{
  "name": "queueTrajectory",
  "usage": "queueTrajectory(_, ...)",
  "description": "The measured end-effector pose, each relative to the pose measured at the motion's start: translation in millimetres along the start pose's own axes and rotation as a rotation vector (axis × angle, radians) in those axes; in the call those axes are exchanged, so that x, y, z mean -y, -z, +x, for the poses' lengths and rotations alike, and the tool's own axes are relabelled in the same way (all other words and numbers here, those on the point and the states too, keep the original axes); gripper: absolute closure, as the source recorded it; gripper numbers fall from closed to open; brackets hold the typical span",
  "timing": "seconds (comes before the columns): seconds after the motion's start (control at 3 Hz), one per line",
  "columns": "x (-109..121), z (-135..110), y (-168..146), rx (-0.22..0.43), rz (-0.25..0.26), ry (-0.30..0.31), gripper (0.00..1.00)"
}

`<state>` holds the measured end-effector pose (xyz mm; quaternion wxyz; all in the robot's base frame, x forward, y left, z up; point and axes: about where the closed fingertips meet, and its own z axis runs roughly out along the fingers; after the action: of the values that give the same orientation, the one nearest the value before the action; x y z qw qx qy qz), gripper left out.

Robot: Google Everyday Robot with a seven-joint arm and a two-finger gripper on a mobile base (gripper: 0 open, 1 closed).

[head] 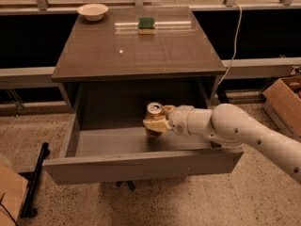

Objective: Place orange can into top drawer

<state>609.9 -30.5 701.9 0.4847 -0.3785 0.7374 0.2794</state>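
Gripper point(153, 125) releases can point(154, 110) upright within open drawer point(141, 166). Sponge point(146, 24) and bowl point(92, 11) sit well beyond gripper, on table point(141, 55).

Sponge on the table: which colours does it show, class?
Sponge: green over yellow, camera view. Gripper releases the can in the open drawer.

Grey table point(155, 55) stands on speckled floor point(141, 206), perhaps terrazzo.

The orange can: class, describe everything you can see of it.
The orange can is a small metal drink can with a silver top; its tan-orange side is mostly covered. It is upright, being released by the pincer, within the open top drawer, near the middle. Whether its base touches the drawer floor cannot be told.
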Motion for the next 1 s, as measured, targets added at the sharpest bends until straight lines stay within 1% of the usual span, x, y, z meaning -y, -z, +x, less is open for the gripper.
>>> queueTrajectory(0.33, 13.3, 29.9, -6.4, -0.005, -0.010, -0.013, 0.52)
queueTrajectory(0.67, 11.1, 29.2, -8.3, -0.004, -0.015, -0.014, 0.29)
queueTrajectory(1.0, 9.3, 29.0, -10.5, -0.004, -0.019, -0.014, 0.01)
